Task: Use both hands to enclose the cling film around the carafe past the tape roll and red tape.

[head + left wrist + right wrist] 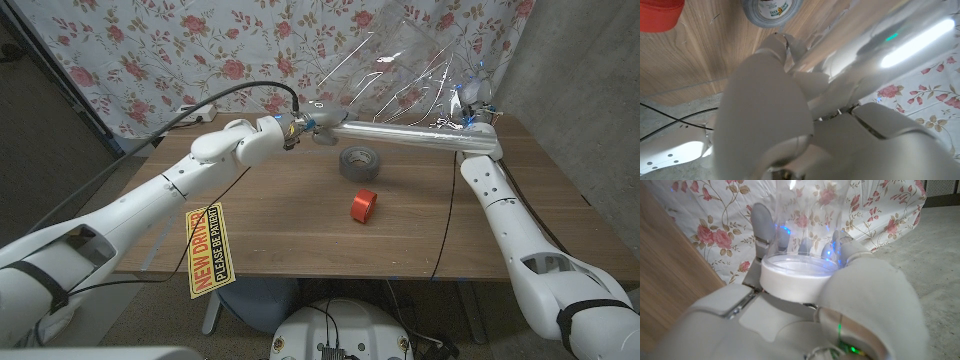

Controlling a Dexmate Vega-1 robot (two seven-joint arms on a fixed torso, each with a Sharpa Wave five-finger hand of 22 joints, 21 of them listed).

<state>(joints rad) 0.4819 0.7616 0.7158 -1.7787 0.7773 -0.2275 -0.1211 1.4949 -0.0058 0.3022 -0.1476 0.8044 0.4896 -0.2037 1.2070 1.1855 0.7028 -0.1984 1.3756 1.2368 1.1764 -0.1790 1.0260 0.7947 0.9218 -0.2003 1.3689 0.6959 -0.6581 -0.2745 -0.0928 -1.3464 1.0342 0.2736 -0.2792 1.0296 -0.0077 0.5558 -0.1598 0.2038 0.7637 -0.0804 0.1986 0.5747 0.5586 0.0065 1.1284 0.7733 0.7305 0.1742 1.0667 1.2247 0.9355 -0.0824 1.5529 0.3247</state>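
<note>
Now holding roll end, left hand [297, 126] gripping cling film and right hand [474, 108] gripping carafe; likely needing lowering over carafe.

Right hand [840, 305] fingers [762, 227] around carafe [797, 275]

Clear glossy film and matt wood, seen with smooth plastic robot hands.

The cling film [400, 75] is transparent, crinkled and shiny, catching streaks of light. The table [300, 215] is matt brown wood with visible grain. The tape roll [362, 163] looks dull silver-grey; the red tape [363, 206] is plain red. The right hand [840, 305] and left hand [770, 110] are smooth white plastic. The backdrop [150, 50] is flowered cloth.
</note>
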